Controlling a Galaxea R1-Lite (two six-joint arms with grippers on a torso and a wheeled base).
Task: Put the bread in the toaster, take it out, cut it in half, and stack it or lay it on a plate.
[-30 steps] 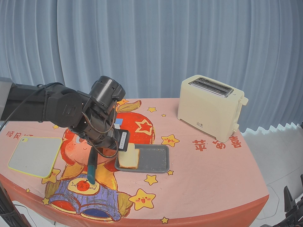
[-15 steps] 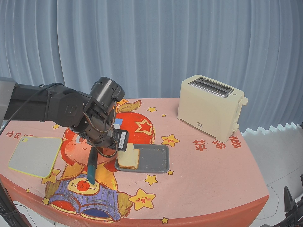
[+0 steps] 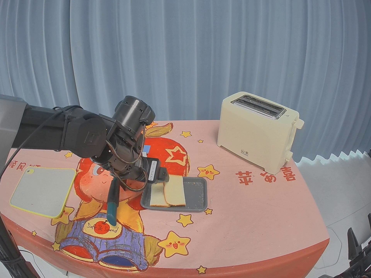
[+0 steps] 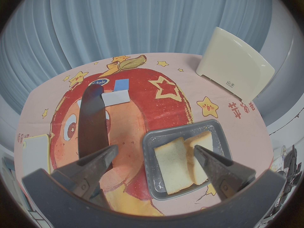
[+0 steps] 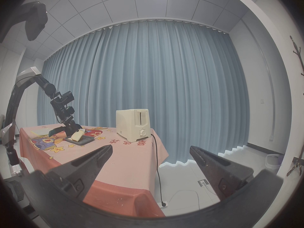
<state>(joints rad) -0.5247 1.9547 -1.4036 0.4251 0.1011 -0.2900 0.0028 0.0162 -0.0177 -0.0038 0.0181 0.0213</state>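
On the pink table by the blue curtain, the bread lies in a tray just below the left gripper, fingers apart, and the right wrist view adds the cord of the toaster and the spread right gripper.

- 2 pale, crust-edged bread pieces
- 1 grey rectangular metal tray
- 1 cream plastic toaster with 2 top slots
- 1 dark-bladed knife with a teal handle
- 1 grey cutting board with a yellow-green rim
- 2 small paper cards, 1 blue and 1 white
- 1 pink cartoon-printed tablecloth
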